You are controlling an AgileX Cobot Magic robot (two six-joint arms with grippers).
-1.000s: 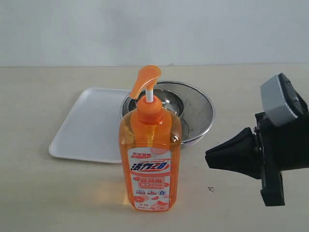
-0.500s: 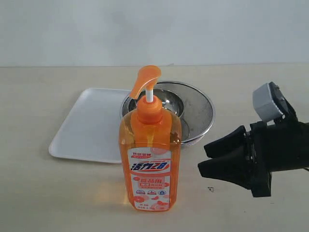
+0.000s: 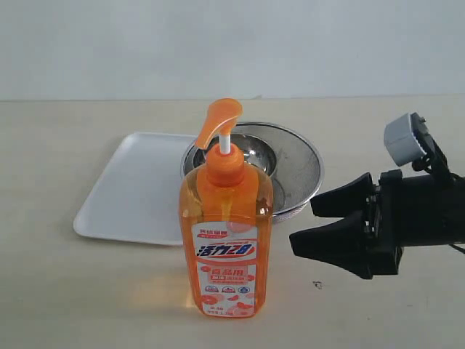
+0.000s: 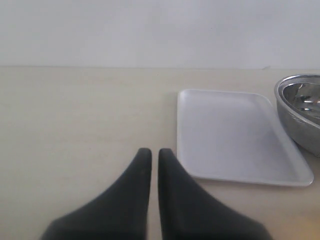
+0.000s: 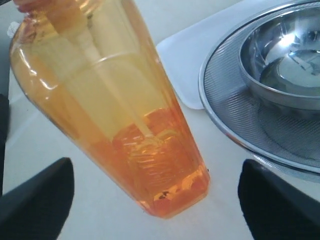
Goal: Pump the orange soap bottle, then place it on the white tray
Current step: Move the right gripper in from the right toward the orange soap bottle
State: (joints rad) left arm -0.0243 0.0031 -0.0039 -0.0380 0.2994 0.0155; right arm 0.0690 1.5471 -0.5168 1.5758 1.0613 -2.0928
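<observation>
The orange soap bottle (image 3: 225, 240) stands upright at the table's front middle, its orange pump head raised on the white stem. My right gripper (image 3: 304, 224) hangs just to its right, open, with the black fingers pointing at the bottle and apart from it. In the right wrist view the orange soap bottle (image 5: 115, 115) fills the space ahead of the right gripper (image 5: 156, 167), untouched by either finger. The white tray (image 3: 131, 189) lies behind and left of the bottle. My left gripper (image 4: 155, 154) is shut on nothing, high over bare table beside the white tray (image 4: 235, 135).
A round mesh strainer (image 3: 298, 171) holding a steel bowl (image 3: 254, 153) sits behind the bottle, touching the tray's right side. The strainer (image 5: 235, 120) and bowl (image 5: 285, 55) also show in the right wrist view, and the bowl (image 4: 300, 107) in the left wrist view.
My right gripper has gone from shut to open and moved left toward the bottle, its fingers now level with the bottle's body. The bottle has not moved.
</observation>
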